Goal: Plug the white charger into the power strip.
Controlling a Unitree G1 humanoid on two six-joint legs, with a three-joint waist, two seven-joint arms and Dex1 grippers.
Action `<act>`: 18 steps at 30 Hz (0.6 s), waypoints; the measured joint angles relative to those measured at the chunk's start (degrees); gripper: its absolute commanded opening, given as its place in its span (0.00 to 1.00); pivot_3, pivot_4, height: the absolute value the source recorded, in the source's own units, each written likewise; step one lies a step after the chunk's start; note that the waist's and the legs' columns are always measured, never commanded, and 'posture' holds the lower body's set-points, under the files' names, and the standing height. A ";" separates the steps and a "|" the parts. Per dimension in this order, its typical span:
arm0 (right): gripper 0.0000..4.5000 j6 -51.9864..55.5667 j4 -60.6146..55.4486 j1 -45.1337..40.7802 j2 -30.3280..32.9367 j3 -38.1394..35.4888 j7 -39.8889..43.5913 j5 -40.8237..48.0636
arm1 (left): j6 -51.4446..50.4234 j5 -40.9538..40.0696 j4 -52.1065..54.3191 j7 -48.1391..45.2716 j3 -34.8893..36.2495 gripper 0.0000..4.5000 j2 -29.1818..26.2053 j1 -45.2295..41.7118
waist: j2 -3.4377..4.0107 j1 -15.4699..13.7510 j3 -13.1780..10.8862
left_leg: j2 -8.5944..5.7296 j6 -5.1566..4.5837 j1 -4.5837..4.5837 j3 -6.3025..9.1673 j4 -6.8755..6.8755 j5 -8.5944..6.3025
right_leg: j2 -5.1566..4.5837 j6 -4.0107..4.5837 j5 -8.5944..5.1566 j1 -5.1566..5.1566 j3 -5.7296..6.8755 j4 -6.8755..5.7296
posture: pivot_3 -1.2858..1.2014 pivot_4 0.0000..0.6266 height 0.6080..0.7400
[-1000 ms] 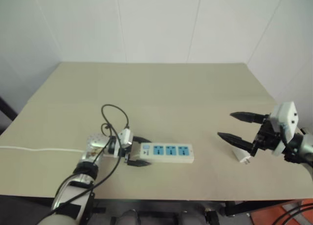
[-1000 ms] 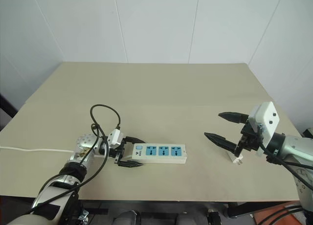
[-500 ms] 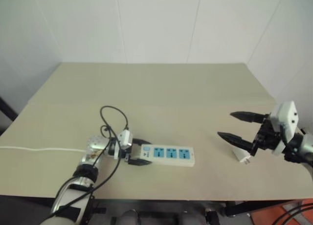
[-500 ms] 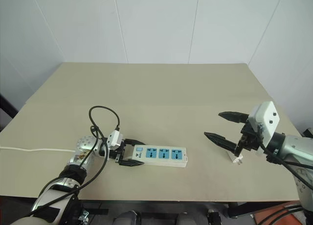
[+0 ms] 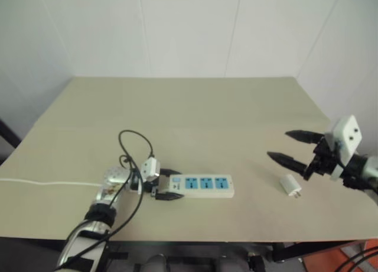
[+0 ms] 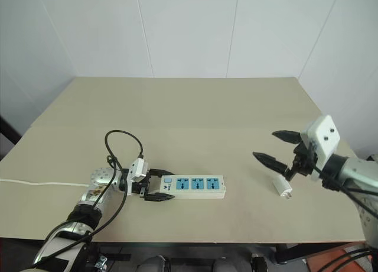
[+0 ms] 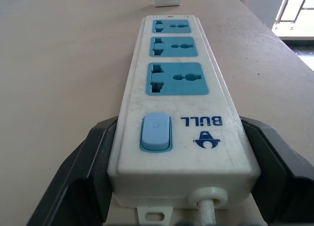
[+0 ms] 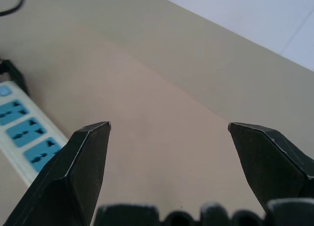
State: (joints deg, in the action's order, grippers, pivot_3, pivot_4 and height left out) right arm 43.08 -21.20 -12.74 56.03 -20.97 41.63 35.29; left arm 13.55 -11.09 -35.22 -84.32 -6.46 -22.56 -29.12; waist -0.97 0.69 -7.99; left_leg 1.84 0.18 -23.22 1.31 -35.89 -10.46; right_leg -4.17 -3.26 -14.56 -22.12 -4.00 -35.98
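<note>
Left eye view has the white charger (image 5: 290,185) lying loose on the tabletop (image 5: 195,106), near the right edge, prongs pointing toward the near edge. Well apart from it, toward the left, lies the power strip (image 5: 202,186), flat, its three blue sockets facing up and its switch end toward the left hand (image 5: 166,184). That hand is closed on the switch end, one black finger on each long side, as the left wrist view shows plainly; the thin white cord (image 5: 50,181) runs off toward the left edge. The right hand (image 5: 295,148) hovers above and just beyond the charger, fingers spread wide and holding nothing.

Judging from this, the charger has yet to be picked up. The small cube could skid or tip if the wide fingers come down off-centre, and a grip that hides or tilts the prongs would make lining them up with a socket awkward. The strip is held at one end alone, so a push into the far socket might swing it
</note>
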 measured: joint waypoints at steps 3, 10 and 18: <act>1.00 18.91 4.66 -12.93 3.05 3.94 -5.56 2.15 | -1.14 -0.19 1.61 0.60 -0.30 0.73 -0.43 0.73 | 0.00 0.06 0.00 | 0.01 0.00 0.01 0.01 0.01 0.00 | -0.01 0.07 -0.01 -0.01 0.01 0.03 | 0.52 0.24 1.00; 1.00 47.95 23.72 -41.68 6.89 29.22 -8.57 1.97 | -1.16 -0.36 1.86 -0.02 -1.72 0.73 -0.39 -0.13 | 0.03 -0.46 0.02 | -0.05 -0.02 -0.21 -0.02 0.15 -0.02 | -0.15 0.20 -0.08 -0.21 0.06 0.16 | 0.52 0.24 1.00; 1.00 48.99 35.10 -54.19 7.79 53.42 -2.97 1.37 | -0.85 -0.37 1.78 -0.23 -2.04 0.73 -0.25 -0.43 | 0.04 -0.67 0.02 | -0.08 -0.11 -0.42 -0.03 0.04 -0.07 | -0.17 0.14 -0.07 -0.40 0.08 0.09 | 0.52 0.24 1.00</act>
State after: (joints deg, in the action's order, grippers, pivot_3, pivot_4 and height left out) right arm 92.06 13.91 -66.93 63.82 32.45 38.65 36.66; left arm 12.71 -11.46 -33.43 -84.55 -8.50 -22.80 -29.55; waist -0.93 0.02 -7.98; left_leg 1.76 0.08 -23.64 1.28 -35.85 -10.53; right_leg -4.34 -3.11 -14.63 -22.51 -3.92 -35.89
